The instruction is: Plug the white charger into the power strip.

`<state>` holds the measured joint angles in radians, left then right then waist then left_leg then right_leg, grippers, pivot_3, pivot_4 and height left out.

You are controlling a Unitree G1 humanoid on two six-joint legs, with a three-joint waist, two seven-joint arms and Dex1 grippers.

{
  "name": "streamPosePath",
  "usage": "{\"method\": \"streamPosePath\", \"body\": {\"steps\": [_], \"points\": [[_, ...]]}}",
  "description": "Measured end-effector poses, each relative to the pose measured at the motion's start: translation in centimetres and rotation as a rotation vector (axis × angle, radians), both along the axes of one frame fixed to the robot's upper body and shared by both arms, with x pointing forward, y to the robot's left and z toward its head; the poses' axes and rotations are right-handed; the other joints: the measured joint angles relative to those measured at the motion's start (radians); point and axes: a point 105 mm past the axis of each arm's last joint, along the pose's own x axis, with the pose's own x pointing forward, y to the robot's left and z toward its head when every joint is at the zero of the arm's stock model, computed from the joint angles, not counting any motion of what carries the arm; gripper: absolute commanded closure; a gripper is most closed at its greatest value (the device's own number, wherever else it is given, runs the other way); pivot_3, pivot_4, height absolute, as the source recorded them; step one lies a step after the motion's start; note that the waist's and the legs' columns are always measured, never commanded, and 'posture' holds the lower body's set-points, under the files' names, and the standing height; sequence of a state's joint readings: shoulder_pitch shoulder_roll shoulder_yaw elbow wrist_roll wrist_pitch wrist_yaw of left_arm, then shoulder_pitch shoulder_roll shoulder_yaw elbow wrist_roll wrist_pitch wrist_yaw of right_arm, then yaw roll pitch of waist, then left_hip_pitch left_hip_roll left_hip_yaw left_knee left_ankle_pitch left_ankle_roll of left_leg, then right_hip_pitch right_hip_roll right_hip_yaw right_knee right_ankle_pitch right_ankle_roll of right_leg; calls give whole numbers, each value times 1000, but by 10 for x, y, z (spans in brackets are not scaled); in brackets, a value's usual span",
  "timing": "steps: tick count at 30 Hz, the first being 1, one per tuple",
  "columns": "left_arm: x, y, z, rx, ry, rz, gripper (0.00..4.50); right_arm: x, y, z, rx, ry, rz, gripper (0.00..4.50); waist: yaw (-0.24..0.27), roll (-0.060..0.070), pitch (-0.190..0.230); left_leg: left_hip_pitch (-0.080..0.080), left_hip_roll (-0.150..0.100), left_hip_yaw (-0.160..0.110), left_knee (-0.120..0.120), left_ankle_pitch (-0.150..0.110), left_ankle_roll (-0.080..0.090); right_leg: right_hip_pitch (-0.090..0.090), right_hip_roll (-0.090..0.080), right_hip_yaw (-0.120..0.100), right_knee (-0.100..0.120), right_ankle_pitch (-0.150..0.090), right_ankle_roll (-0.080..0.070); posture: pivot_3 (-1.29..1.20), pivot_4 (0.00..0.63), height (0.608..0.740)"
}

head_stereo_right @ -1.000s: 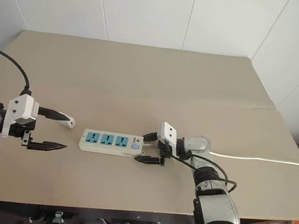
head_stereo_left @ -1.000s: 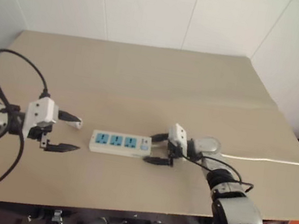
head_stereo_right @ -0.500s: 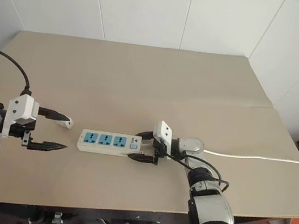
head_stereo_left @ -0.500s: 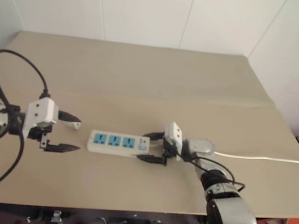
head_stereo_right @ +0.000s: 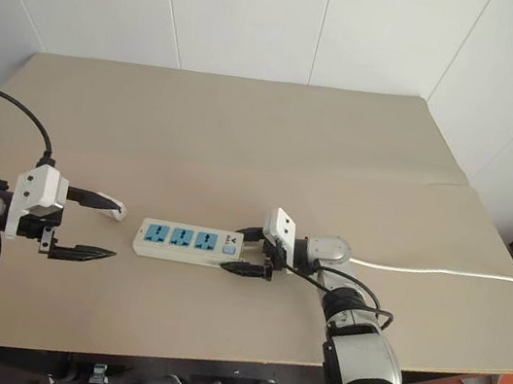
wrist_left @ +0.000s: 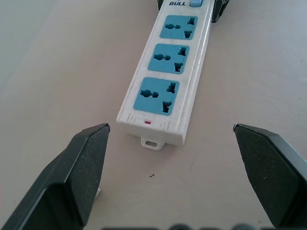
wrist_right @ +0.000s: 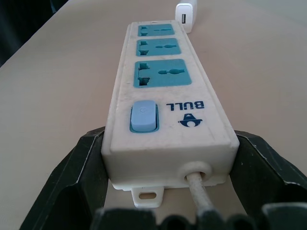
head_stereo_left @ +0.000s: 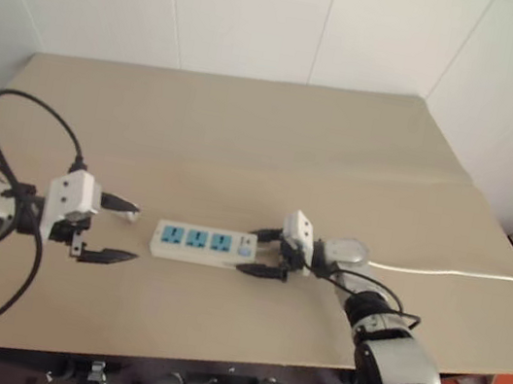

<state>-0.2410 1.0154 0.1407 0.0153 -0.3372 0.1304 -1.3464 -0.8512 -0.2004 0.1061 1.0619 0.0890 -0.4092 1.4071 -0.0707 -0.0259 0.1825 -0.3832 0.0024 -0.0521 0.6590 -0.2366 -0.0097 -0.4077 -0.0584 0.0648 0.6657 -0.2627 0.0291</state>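
Right gripper [head_stereo_right: 248,253] apparently clamping power strip [head_stereo_right: 187,243] switch end, left gripper [head_stereo_right: 98,225] spread wide, empty

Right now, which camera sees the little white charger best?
The right wrist view: the white charger stands clear beyond the power strip, port showing. In the eye views it is a small speck by the left gripper.

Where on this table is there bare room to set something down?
The table's whole far half behind the power strip is bare, as is the near edge. Crowded: left gripper, white charger, strip and right gripper in one row.
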Motion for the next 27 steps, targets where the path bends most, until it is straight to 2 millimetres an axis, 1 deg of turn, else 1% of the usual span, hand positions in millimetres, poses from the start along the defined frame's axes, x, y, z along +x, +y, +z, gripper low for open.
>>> {"method": "streamPosePath", "body": {"steps": [2, 4, 9, 11, 13, 16, 19, 22, 27], "points": [[7, -4, 5, 32, -29, -35, 0, 0, -3, -1, -7, -1, 0, 1068, 2, 0, 0, 0, 0, 0, 0, 0, 0, 0, 0, -1, 0, 0, 0, 0, 150, 740], [18, -4, 16, 85, -74, -68, 0, -1, -3, -2, -11, -7, 2, 1068, 3, 0, 0, 0, -1, 1, 0, 0, 0, 1, 0, -1, 0, 0, 0, 0, 150, 740], [49, 2, 48, 424, -115, -201, 0, 0, 0, -2, -20, -7, 9, 1068, 1, -1, 0, 0, -2, 5, 1, 0, 0, 2, 1, -2, -1, 0, 0, 0, 150, 740], [67, -7, 62, 531, -108, -237, 0, 1, -1, -2, -34, -5, 10, 1068, 2, -1, -1, -1, -2, 5, 2, 0, 0, 3, 1, -3, -1, 0, 0, 0, 150, 740], [76, -16, 70, 597, -110, -270, 0, 2, 1, -1, -48, -11, 18, 1068, -2, -1, -1, 0, -3, 6, 2, 0, 0, 3, 1, -1, -1, 0, 1, 0, 150, 740], [90, -24, 65, 798, -38, -330, 0, 2, 3, -1, -56, -16, 22, 1068, -5, -1, -1, 0, -2, 5, 2, 0, 0, 3, 2, -1, 0, 0, 1, 0, 150, 740], [95, -22, 49, 960, 50, -371, 0, 2, 5, -1, -59, -23, 22, 1068, -9, -1, -1, 1, -2, 5, 2, 0, 0, 2, 2, 0, 0, 0, 1, 0, 150, 740], [95, -16, 31, 1031, 124, -398, 0, 2, 5, -1, -60, -24, 22, 1068, -11, -1, -1, 0, -2, 5, 2, 0, 0, 2, 2, 0, 1, 0, 1, 0, 150, 740], [93, -9, 17, 1095, 165, -426, 0, 2, 6, -1, -63, -29, 23, 1068, -12, -1, -1, 0, -2, 4, 2, 0, 0, 2, 2, 0, 1, 0, 1, 0, 150, 740]]}}
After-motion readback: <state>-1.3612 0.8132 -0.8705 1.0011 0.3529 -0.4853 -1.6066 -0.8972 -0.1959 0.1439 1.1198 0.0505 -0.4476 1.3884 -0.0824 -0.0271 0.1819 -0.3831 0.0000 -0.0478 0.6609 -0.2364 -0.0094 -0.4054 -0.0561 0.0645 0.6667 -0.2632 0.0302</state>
